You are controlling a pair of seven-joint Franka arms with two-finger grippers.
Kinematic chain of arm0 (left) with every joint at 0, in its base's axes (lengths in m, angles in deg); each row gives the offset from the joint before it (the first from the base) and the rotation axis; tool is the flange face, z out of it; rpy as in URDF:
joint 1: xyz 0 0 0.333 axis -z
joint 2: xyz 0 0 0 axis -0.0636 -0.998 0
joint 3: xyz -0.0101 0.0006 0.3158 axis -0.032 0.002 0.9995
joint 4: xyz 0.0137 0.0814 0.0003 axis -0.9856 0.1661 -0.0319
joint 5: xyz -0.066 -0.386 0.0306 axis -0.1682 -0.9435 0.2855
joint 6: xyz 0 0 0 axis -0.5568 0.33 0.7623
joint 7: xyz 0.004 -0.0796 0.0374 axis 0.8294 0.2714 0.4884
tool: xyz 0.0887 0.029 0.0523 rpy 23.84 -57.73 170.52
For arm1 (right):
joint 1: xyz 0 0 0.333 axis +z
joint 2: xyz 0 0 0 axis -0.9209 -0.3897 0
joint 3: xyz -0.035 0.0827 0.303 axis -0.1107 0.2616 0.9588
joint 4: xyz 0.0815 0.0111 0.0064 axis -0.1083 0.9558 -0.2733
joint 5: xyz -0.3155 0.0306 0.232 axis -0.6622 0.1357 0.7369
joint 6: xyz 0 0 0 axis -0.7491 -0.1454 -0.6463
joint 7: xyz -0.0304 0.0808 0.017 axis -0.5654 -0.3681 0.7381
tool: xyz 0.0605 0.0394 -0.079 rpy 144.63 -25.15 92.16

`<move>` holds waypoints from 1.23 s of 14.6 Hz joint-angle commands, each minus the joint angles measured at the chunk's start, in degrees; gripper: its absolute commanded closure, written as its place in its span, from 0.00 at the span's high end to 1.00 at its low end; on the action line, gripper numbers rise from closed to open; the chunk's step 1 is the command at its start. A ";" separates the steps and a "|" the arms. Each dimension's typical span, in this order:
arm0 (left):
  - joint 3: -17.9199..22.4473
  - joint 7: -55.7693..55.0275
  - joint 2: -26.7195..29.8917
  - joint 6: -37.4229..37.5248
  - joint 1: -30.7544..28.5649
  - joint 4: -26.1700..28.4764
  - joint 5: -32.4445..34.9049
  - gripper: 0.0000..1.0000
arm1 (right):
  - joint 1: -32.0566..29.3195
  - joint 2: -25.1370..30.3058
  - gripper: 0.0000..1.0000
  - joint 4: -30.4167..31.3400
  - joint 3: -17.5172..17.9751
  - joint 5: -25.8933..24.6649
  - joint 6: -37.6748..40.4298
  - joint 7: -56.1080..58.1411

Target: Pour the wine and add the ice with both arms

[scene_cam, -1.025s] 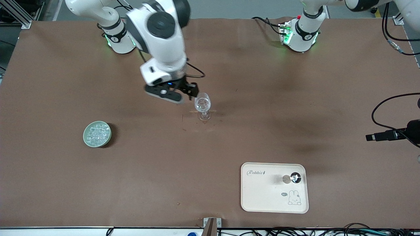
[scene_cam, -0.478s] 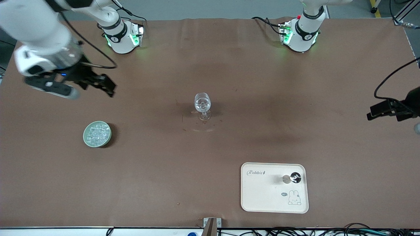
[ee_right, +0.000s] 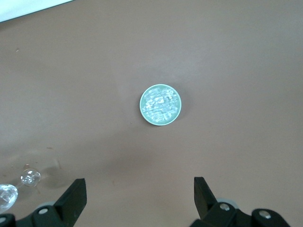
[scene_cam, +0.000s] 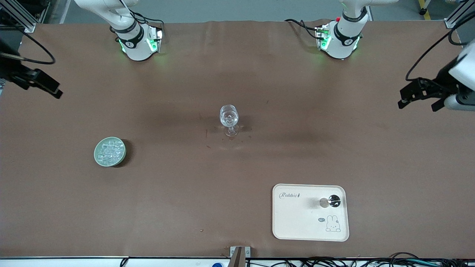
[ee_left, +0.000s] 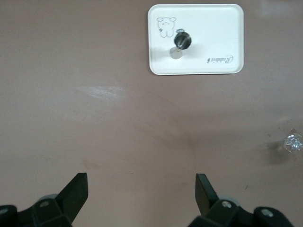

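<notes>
A clear stemmed wine glass (scene_cam: 229, 119) stands at mid-table with something clear glinting in its cup; it also shows small in the left wrist view (ee_left: 293, 142). The ice (scene_cam: 110, 151) fills a pale green bowl (scene_cam: 97, 158) toward the right arm's end, nearer the front camera than the glass. The wine's steel jigger (scene_cam: 330, 201) stands on a cream tray (scene_cam: 297, 218). My right gripper (scene_cam: 52, 89) hangs open and empty over the table's edge at its own end. My left gripper (scene_cam: 416, 105) hangs open and empty over its end.
The tray (ee_left: 213, 28) with the jigger (ee_left: 180, 41) lies under the left wrist camera's view. The bowl of ice (ee_right: 160, 104) lies under the right wrist camera's view, the glass (ee_right: 29, 178) off to one side. Cables run along the table's edges.
My right arm has swung away from beside the wine glass, out to its own end of the table. My left gripper has drifted toward the bases. Glass, bowl and jigger stay put.
</notes>
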 commanded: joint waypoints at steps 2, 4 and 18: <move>-1.87 -0.61 -0.66 -1.24 -0.05 0.86 3.78 1.00 | -4.90 -0.10 1.00 -0.84 1.87 0.30 0.73 5.28; -1.88 -0.88 -0.40 -0.54 -0.05 1.12 4.13 1.00 | -5.08 -0.37 1.00 -0.75 1.70 0.29 -0.93 5.37; -2.49 -5.63 0.83 0.08 1.10 3.32 2.81 1.00 | -5.60 -0.37 1.00 0.13 0.55 0.12 -1.82 13.37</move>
